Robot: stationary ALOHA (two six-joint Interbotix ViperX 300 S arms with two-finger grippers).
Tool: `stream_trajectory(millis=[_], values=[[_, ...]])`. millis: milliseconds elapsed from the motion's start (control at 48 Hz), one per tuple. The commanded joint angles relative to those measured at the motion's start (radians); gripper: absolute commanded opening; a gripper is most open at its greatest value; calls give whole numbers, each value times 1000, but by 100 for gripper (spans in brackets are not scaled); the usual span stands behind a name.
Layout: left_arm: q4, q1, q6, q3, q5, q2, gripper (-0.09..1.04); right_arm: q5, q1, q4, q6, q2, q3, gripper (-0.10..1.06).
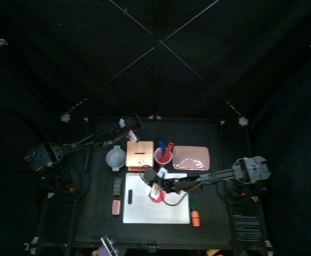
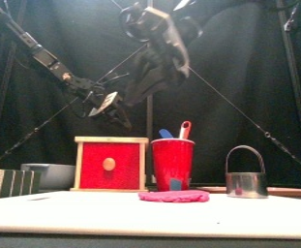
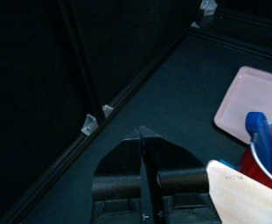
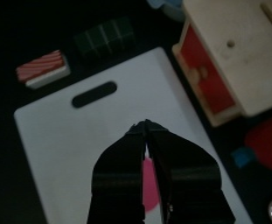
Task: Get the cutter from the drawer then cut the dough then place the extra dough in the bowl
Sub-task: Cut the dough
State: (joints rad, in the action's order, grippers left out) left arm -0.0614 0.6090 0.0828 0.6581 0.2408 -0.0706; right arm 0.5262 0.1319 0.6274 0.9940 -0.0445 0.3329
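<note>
While checking progress, found cutter (image 2: 247, 174) standing on white cutting board (image 4: 80, 149) beside dough (image 2: 173, 196); found right end effector (image 4: 145, 128) above board, empty; found left end effector (image 3: 142, 133) closed, empty, off board; judged transfer to bowl (image 2: 52, 175) outstanding

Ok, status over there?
Left gripper shut, right gripper shut, both raised. Cutter upright, right of dough. Dough flat on board, nothing blocking.
</note>
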Motion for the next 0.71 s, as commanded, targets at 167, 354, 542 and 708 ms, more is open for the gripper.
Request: stream_trajectory(millis=[167, 354, 542, 708], values=[[-52, -84, 5, 103, 158, -115, 34, 89, 8, -129, -2, 288, 253, 60], [-72, -196, -3, 195, 305, -179, 35, 135, 21, -184, -3, 377, 354, 78], [-133, -325, -3, 255, 391, -235, 36, 192, 49, -176, -9, 365, 383, 89], [-193, -440, -2, 313, 445, -276, 35, 187, 51, -169, -40, 327, 388, 94]])
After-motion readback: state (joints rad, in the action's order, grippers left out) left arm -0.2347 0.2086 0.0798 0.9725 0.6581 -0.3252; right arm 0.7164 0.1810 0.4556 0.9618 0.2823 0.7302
